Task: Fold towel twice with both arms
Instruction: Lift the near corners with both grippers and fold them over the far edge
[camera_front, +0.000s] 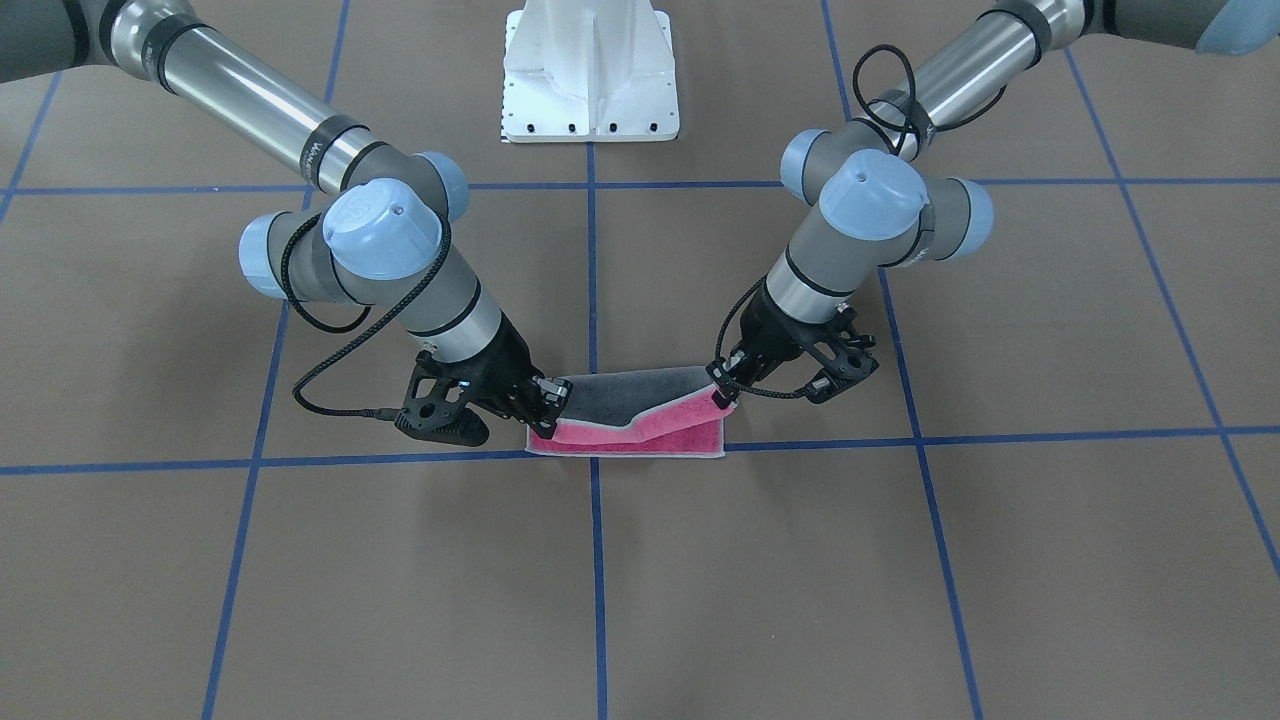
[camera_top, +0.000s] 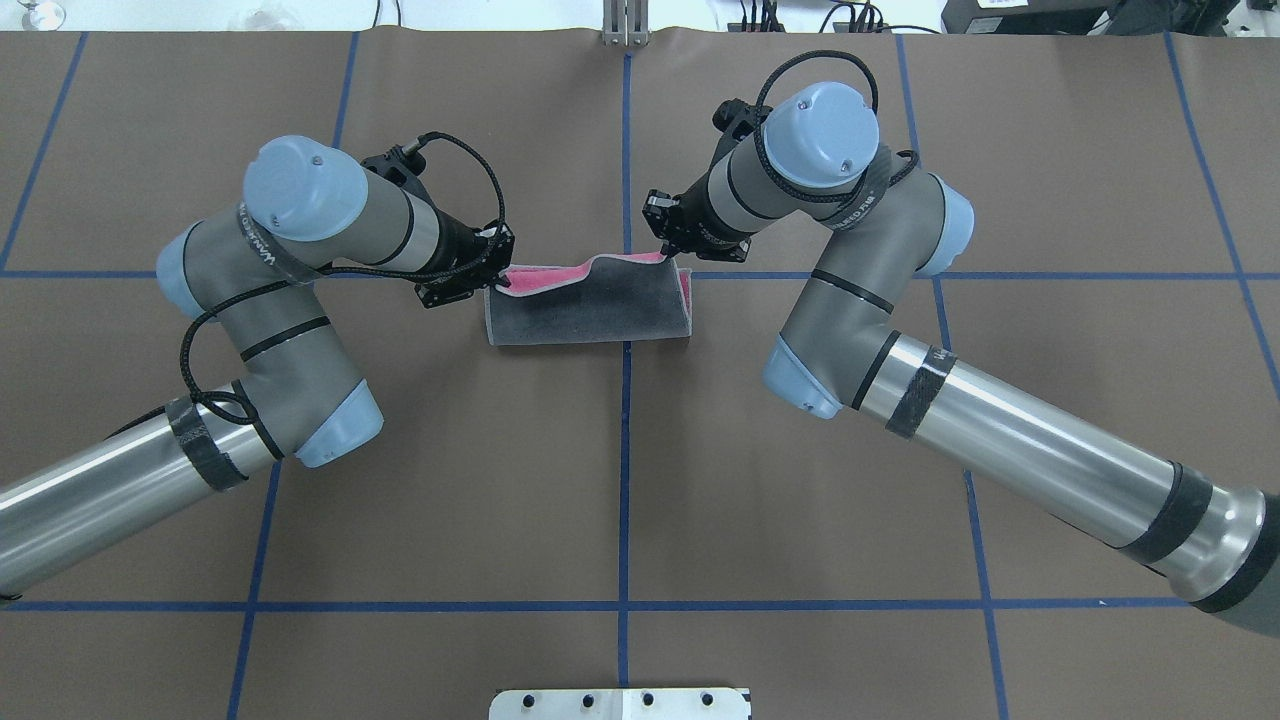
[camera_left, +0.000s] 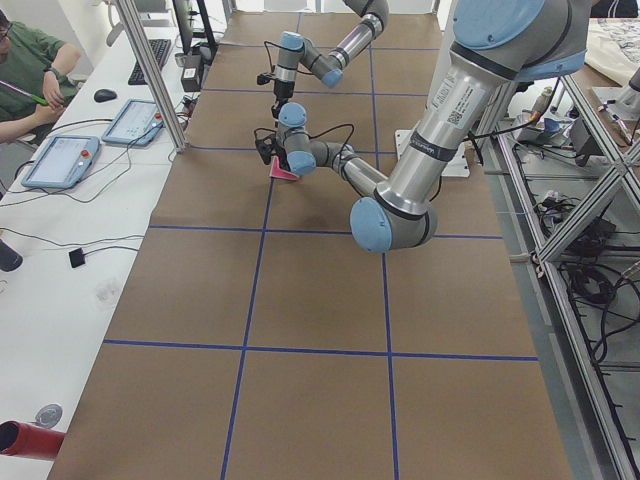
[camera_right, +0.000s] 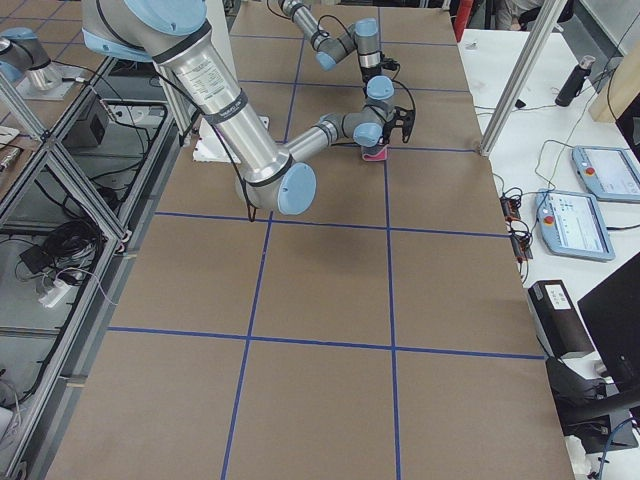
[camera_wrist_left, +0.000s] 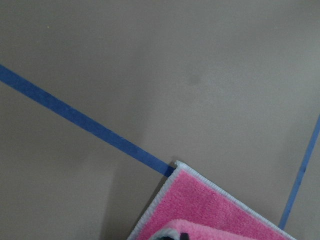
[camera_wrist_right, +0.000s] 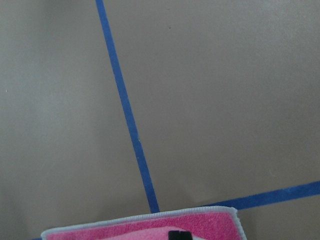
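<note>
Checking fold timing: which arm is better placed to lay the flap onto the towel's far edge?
Probably right: the right gripper has its towel corner nearly at the far edge; the left gripper sits short, pink showing beyond.

Seen from overhead with the towel at the dial's centre, the left gripper blocks 10 o'clock and the right gripper 1 o'clock, the left arm crowds 9, the right arm 3, and bare table lies open at 6 up to the white pedestal.
</note>
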